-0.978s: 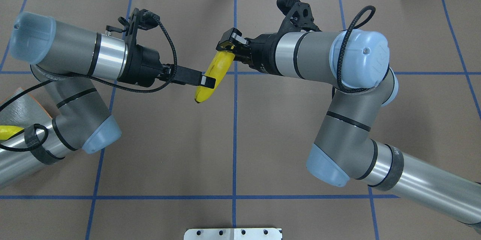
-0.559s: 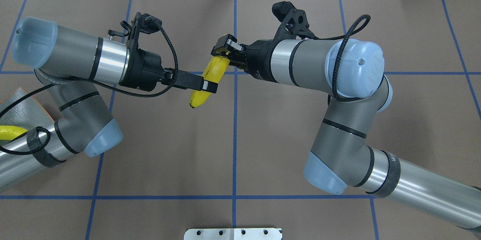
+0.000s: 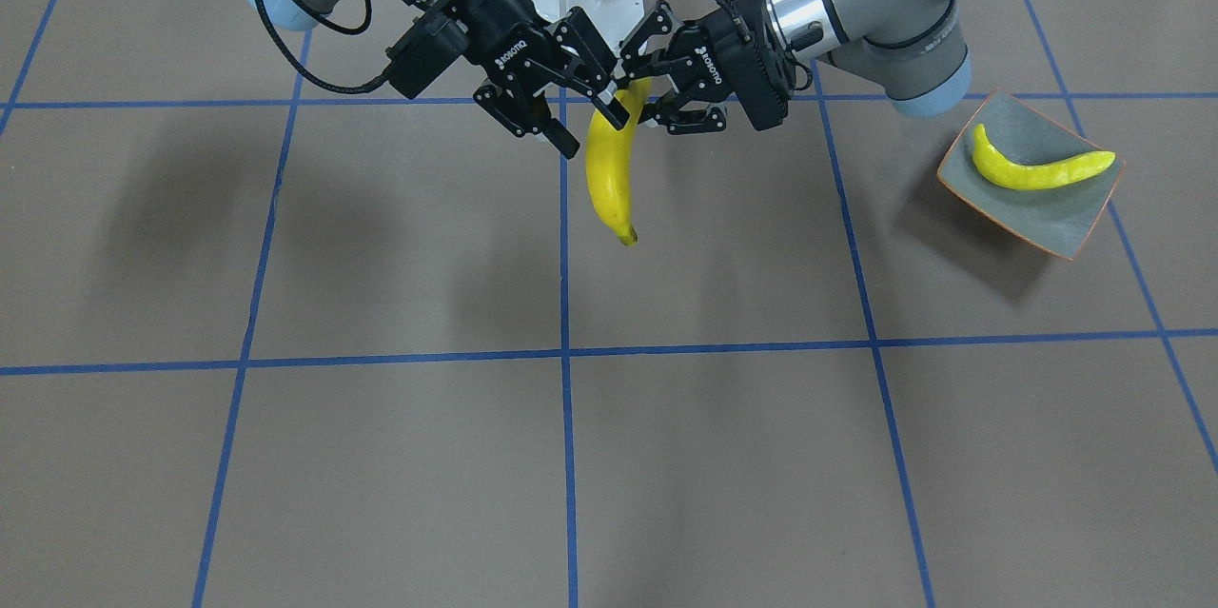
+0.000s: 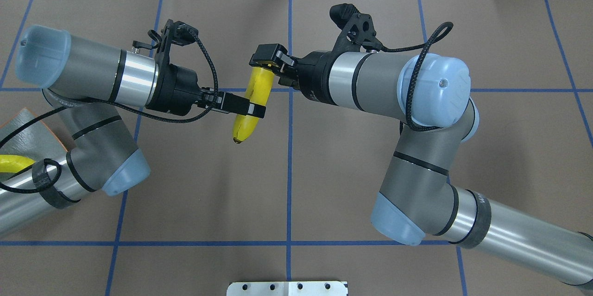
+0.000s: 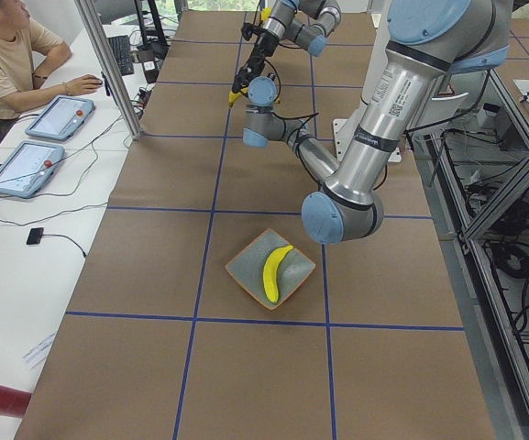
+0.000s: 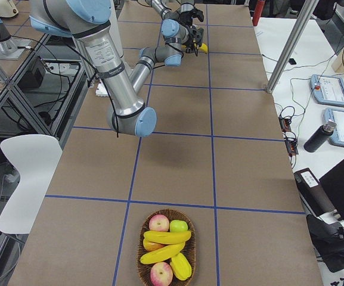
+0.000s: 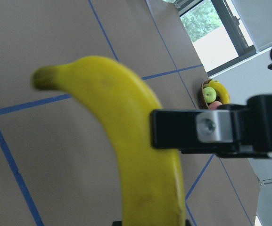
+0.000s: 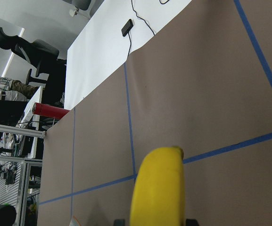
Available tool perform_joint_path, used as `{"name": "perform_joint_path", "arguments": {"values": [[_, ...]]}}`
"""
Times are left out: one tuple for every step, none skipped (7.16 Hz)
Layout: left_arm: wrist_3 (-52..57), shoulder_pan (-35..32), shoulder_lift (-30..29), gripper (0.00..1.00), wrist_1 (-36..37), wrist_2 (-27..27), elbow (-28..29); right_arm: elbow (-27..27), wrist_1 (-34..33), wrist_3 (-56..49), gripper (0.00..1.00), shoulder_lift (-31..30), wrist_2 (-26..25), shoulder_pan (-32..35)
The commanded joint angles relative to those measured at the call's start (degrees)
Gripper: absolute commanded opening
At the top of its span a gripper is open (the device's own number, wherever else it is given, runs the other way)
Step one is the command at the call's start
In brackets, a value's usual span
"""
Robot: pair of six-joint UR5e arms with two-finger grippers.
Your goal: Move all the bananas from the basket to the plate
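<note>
Currently the held banana (image 3: 609, 170) hangs in the air above the middle of the worktop (image 3: 381, 237), dark tip down, touching nothing but the two arms' fingers. The left pincer (image 4: 254, 110) is clamped across its middle, one finger on each side of the yellow skin. The right pincer (image 4: 265, 57) is letting go of its upper end. In the right wrist view the fruit fills the gap between the finger stubs, but that pincer is opening. The two pincers come in from opposite sides and nearly meet at the fruit.

Well apart, on the robot's left side of the worktop, sits the plate (image 3: 1056, 216), grey-green with a thin orange rim, turned cornerwise to the blue tape lines (image 3: 563, 351). A second banana (image 3: 1032, 172) lies in it, stretched from one corner toward the opposite one.

At the worktop's end on the robot's right stands the wicker basket (image 6: 139, 253), far from both pincers. The basket bananas (image 6: 167, 237) lie across its middle among apples (image 6: 158, 223).
</note>
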Motion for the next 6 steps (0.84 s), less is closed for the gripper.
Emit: {"name": "perform_joint_path", "arguments": {"values": [[0.2,-0.3,2.3,0.0,-0.1,-0.1,0.0,0.3,-0.8,-1.4,1.0,-2.6,0.6,3.4],[0.9,-1.6,5.6,0.0,-0.4,-0.4,-0.3,0.3,-1.0,-3.5,1.0,-6.2,3.8,6.5],[2.7,-4.7,9.4,0.0,-2.2,-0.8,-0.3,0.3,-4.0,-5.4,1.0,-9.2,8.0,10.4],[8.3,-9.3,13.6,0.0,-3.7,-5.3,-0.1,0.4,-8.2,-10.1,1.0,-11.1,11.7,14.0],[15.7,-15.3,17.0,0.0,-3.2,-12.3,0.3,0.4,-10.9,-14.8,1.0,-13.4,14.3,16.7],[21.8,-21.6,19.4,0.0,-3.2,-17.4,2.1,0.4,-11.1,-19.2,1.0,-16.9,15.8,18.9]]}}
